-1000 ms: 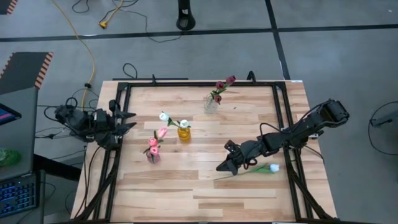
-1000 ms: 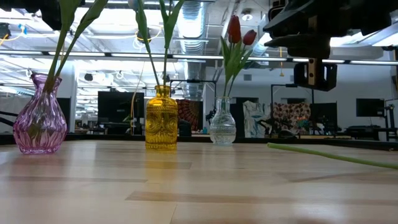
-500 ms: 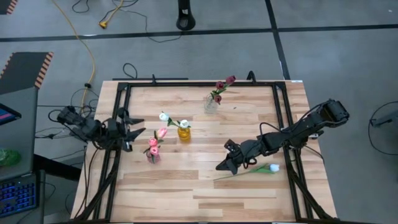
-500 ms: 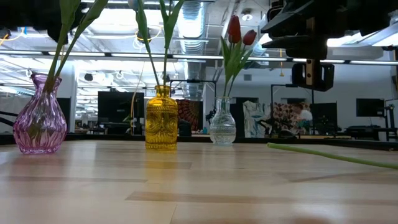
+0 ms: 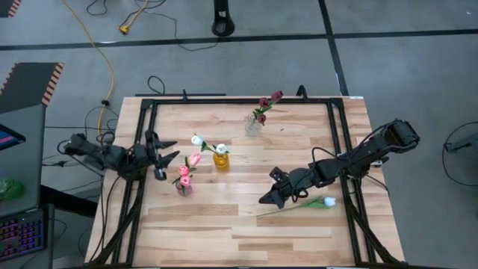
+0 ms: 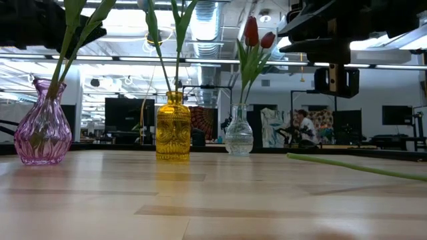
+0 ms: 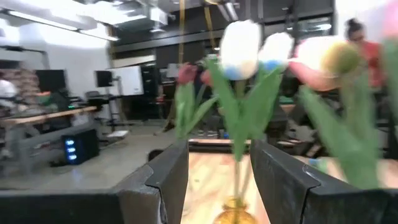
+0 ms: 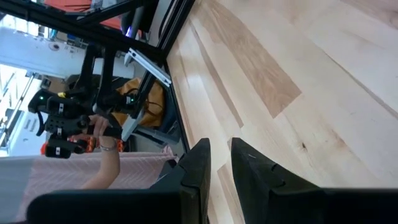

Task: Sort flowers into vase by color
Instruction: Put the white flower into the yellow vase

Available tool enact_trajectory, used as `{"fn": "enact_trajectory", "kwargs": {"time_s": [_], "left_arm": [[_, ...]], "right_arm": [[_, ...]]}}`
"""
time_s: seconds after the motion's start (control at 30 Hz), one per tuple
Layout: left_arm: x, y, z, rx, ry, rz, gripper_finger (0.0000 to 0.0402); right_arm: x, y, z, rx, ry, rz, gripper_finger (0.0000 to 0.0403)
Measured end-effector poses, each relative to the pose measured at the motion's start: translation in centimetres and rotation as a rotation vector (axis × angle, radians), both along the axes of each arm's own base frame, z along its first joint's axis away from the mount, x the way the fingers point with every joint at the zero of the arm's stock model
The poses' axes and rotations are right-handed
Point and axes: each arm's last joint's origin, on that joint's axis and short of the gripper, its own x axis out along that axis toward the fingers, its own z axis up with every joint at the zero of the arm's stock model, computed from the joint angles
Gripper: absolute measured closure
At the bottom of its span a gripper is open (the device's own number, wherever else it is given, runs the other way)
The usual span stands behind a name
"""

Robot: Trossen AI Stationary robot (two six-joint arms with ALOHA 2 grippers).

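Two vases crowd the table's (image 5: 246, 232) middle-left: pink vase (image 5: 183, 188), yellow vase (image 5: 221, 161); the clear vase (image 5: 253, 126) stands apart near the top middle. Right of the yellow vase lies open wood.

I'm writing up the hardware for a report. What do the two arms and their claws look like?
Both arms are black and built of jointed segments. The right arm runs long and slim to a narrow two-finger right claw. The left arm is bulkier, with black cables looped at its base; its left claw has two flat, dark, squared fingers. No markings show.
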Motion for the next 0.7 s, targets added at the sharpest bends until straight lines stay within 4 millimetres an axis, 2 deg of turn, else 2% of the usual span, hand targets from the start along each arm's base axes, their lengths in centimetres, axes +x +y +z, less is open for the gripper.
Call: {"fn": "enact_trajectory", "kwargs": {"time_s": [0.33, 0.47, 0.7], "left_arm": [[0.4, 1.2, -0.5, 0.014, 0.008, 0.077, 0.024], [0.5, 1.5, -0.5, 0.034, 0.004, 0.053, 0.024], [0.7, 1.9, -1.2, 0.024, 0.058, 0.018, 0.024]], "right_arm": [[-0.1, 0.3, 0.0, -0.002, -0.001, 0.005, 0.031], [-0.1, 0.4, 0.0, 0.009, 0.003, 0.004, 0.031], [-0.6, 1.6, 0.0, 0.182, 0.074, -0.019, 0.031]]}}
